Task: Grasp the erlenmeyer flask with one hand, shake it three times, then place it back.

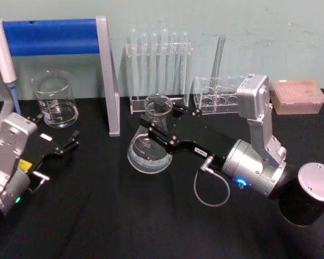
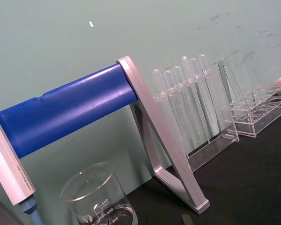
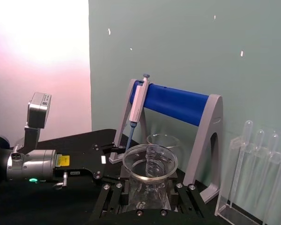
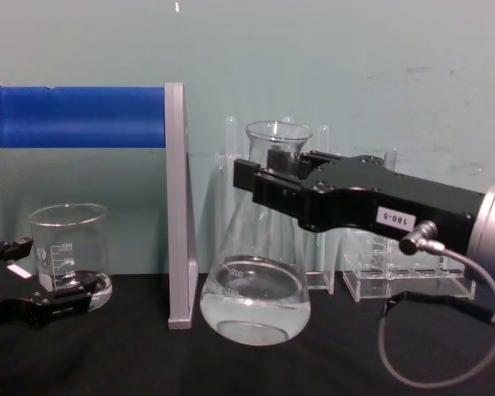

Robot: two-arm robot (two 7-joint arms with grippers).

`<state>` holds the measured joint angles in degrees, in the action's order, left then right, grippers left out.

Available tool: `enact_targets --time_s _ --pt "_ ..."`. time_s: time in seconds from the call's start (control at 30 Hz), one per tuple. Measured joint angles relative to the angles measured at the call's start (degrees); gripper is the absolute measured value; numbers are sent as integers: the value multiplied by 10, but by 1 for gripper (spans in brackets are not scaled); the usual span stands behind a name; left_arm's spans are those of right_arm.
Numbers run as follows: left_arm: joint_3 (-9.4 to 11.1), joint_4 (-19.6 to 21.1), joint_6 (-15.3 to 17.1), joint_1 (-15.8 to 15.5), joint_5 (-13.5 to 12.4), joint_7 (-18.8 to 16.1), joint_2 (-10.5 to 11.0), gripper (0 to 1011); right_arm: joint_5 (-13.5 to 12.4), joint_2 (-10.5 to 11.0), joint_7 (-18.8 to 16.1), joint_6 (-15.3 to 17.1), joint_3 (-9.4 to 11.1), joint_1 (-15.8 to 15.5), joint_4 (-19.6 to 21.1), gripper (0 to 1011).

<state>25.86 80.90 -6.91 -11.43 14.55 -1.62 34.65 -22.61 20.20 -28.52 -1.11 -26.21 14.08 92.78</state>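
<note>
Flask (image 1: 147, 157) at table centre in the head view, neck clamped between the black fingers of right gripper (image 1: 161, 117), arm reaching in from 4 o'clock. Grip firm, jaws closed on glass just under the flared rim. From the chest: rim poking up above the fingers, wide base low, clear liquid pooled in it, slight lean with the neck toward the right arm's side. Base resting on the black cloth (image 1: 97, 216) or just off it: cannot tell.

Clock bearings from the flask, head view:
- Tube rack (image 1: 159, 75) close behind at 12 o'clock
- Low rack (image 1: 216, 97) at 1 to 2 o'clock
- Brown box (image 1: 295, 97) further out at 2 o'clock, near the wall
- Stand (image 1: 48, 36) with blue bar at 10 to 11 o'clock, its grey leg near the flask
- Pipette (image 1: 2, 51) hanging at the bar's far end
- Beaker (image 1: 55, 100) at 10 o'clock, well apart from the flask

Left gripper (image 1: 70, 143) low at 9 o'clock, fingers spread, nothing between them, parked near the beaker
</note>
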Motion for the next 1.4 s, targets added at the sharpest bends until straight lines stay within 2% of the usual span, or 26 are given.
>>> enact_targets --time_s 0.17,0.3,0.5,0.63,0.87,0.97,1.07,1.2,1.37,1.4 --pt "0 0 0 0 0 0 0 1001 -4 4 13 -3 4 -2 1 449" --pt "0 0 0 0 0 0 0 1001 -3 7 35 -7 17 -9 5 449" --pt "0 0 0 0 0 0 0 1001 5 13 81 -7 52 -33 21 449" --pt "0 0 0 0 0 0 0 1001 14 17 116 -5 88 -57 37 449" --pt "0 0 0 0 0 0 0 1001 26 19 161 1 137 -92 58 449" --pt "0 0 0 0 0 0 0 1001 30 18 173 4 152 -102 63 449" --pt "0 0 0 0 0 0 0 1001 34 16 177 6 160 -107 65 449" --pt "0 0 0 0 0 0 0 1001 38 13 170 8 162 -106 65 450" --pt "0 0 0 0 0 0 0 1001 39 7 144 10 150 -94 55 449" --pt "0 0 0 0 0 0 0 1001 38 4 131 12 142 -88 51 449"
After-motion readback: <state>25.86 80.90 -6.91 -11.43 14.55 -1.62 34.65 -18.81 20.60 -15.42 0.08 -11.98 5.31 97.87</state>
